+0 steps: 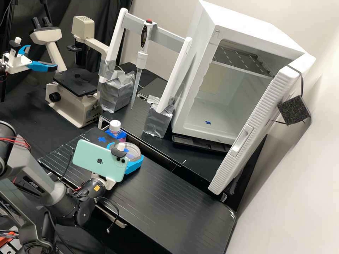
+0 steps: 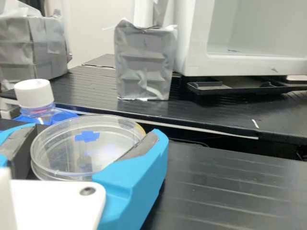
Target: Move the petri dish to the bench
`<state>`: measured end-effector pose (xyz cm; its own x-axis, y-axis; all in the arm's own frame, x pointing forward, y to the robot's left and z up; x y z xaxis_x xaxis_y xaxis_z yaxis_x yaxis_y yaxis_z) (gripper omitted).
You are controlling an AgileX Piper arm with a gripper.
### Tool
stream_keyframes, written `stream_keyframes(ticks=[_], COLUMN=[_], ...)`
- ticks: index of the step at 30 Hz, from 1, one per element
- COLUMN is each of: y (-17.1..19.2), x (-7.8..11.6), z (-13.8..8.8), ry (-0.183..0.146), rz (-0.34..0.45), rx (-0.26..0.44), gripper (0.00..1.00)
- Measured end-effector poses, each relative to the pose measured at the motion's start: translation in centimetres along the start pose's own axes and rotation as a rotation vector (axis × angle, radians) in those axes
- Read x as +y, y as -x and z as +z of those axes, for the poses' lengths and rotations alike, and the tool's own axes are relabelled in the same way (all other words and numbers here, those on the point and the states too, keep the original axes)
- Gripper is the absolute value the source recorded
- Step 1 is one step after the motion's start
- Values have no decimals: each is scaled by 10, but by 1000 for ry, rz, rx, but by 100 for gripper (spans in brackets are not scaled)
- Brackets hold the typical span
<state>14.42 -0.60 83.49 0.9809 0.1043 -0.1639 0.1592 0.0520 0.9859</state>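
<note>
Wrist view: a clear, round, shallow plastic petri dish (image 2: 81,146) is sitting between the 2 bright blue fingers (image 2: 139,175) of the white gripper (image 1: 129,152), which are closing on its sides and clamping it. Dark grey pads are pressing against its rim, and a blue cross-shaped mark (image 2: 87,136) is showing through the clear plastic. In the high view, the dish is lying over the near, black, grooved bench (image 1: 169,201); whether its base is touching the surface, I cannot tell. Just beside the dish, a small clear bottle with a white screw cap (image 1: 114,126) is standing upright by a bright blue holder (image 1: 124,135), and a flat blue cross marker (image 1: 102,139) is lying on the bench nearby. Above the dark grey arm's wrist, a mint-green phone (image 1: 95,158) is resting at a tilt. Farther out, 2 silver-taped blocks (image 1: 159,121) are holding up a white frame (image 1: 175,76), with a white and grey pipette (image 1: 141,60) hanging from it. To their sides, a beige and black microscope (image 1: 70,102) and a big white cabinet (image 1: 208,102) are standing, the cabinet's ribbed white door (image 1: 252,132) hanging open.
</note>
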Motion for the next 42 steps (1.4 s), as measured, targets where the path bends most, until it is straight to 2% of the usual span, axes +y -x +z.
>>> stream_keyframes(ticks=[4, 5, 11, 17, 24, 33, 35, 38, 40, 42], y=[0, -1, -2, -3, -3, 9, 11, 13, 12, 10], x=[1, 2, 4, 3, 4, 14, 15, 13, 10, 8], z=[2, 3, 5, 6, 5, -14, -24, -43, -57, -65], ry=[-4, -3, 13, 3, 17, 29, 58, 104, 88, 98], rz=[15, 22, 47, 48, 55, 148, 170, 183, 193, 232], rx=[-12, -17, -33, -34, -34, -4, 31, 134, 209, 218], gripper=[0, 100, 100, 100, 100, 100, 100, 100, 100, 100])
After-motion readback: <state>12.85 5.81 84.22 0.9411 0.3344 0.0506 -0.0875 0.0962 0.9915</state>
